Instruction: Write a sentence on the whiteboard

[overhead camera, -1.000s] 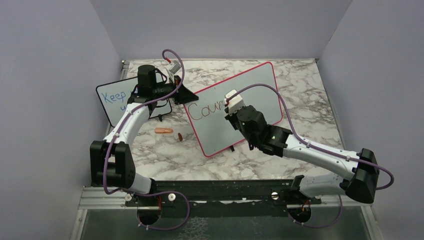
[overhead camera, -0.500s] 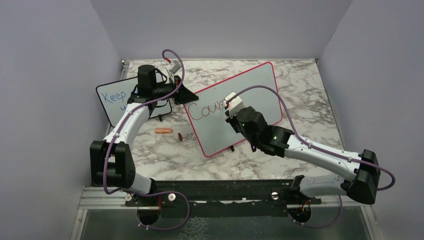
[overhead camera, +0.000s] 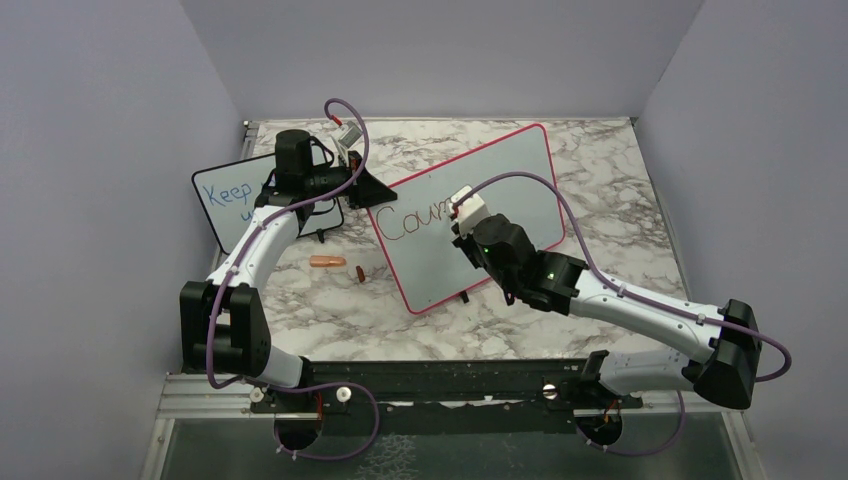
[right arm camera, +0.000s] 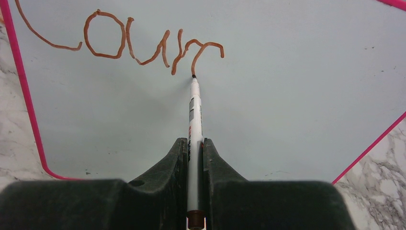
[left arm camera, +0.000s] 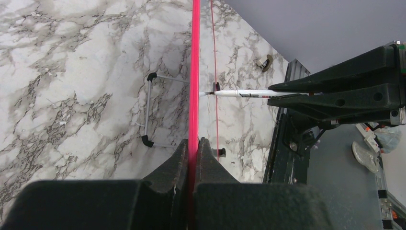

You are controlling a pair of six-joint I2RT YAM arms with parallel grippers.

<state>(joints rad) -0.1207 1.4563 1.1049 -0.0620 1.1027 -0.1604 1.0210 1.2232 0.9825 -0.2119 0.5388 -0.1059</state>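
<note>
The whiteboard [overhead camera: 520, 175] stands propped at a tilt in the middle of the marble worktop [overhead camera: 620, 200], its pink-red frame angled from near left to far right. The left end effector [left arm camera: 193, 143] is clenched on the board's left edge, the thin frame pinched between both fingers. The right end effector [right arm camera: 194, 143] grasps a white marker [right arm camera: 194, 115] lengthwise between its fingers, the tip pressed to the board's face. The sentence [right arm camera: 129, 40] so far shows red-brown letters reading roughly "Cour" along the upper left of the board, and the marker tip sits at the lower end of the last stroke. To the left of the whiteboard stands a smaller board [overhead camera: 225, 195] with blue writing. An orange block [overhead camera: 327, 262] and a small dark piece [overhead camera: 359, 272] lie on the worktop near the whiteboard's lower left corner.
</note>
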